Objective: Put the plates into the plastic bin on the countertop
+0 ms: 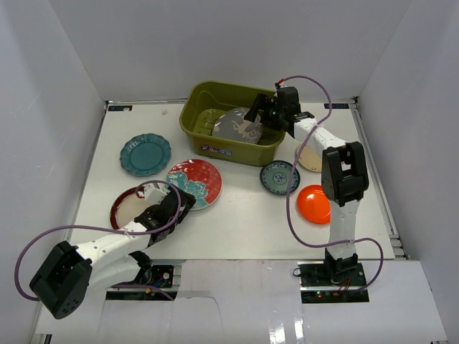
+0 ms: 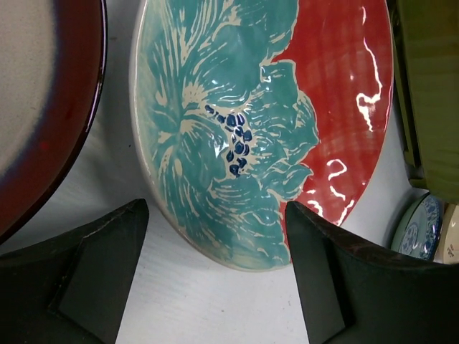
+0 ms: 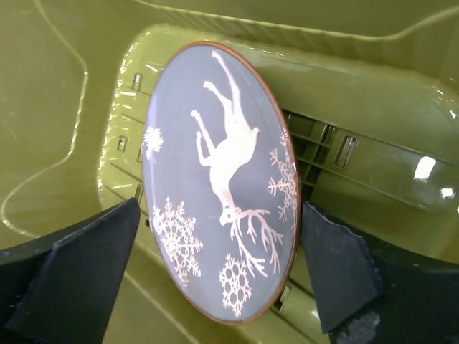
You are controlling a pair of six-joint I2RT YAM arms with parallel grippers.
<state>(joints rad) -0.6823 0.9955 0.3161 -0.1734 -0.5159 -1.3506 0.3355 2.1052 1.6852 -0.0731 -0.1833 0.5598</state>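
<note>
Left gripper [image 2: 215, 215] fingers are filling the bottom of the left wrist view: jaws standing wide, holding nothing, hanging low over the white countertop [image 1: 244, 222] at the near rim of the red-and-teal floral plate [image 2: 237, 129]. The dark-red-rimmed cream plate [image 2: 43, 107] is lying just beside it on the left, a thin strip of table between the two rims. On the right wrist view I am reading the right gripper [image 3: 220, 209] jaws as wide too, one finger either side of the grey deer plate [image 3: 222, 179] and neither touching it. That plate is sitting tilted inside the olive-green plastic bin [image 1: 251, 153], lower edge on the slotted floor; I cannot tell what its upper edge is leaning on. Outside the bin: teal scalloped plate [image 1: 145, 155] at left, small teal patterned plate [image 1: 280, 177] in front of the bin, plain orange plate [image 1: 313, 203] and small beige plate [image 1: 310, 158] beside the right arm. My judgement: one plate in, six to go; right arm is at the release step, left arm is lining up a pick. Next, I am planning to lift the right gripper straight up without clipping the tilted plate, and to work a left finger under the floral rim, which is lying flat, without nudging the cream plate.
</note>
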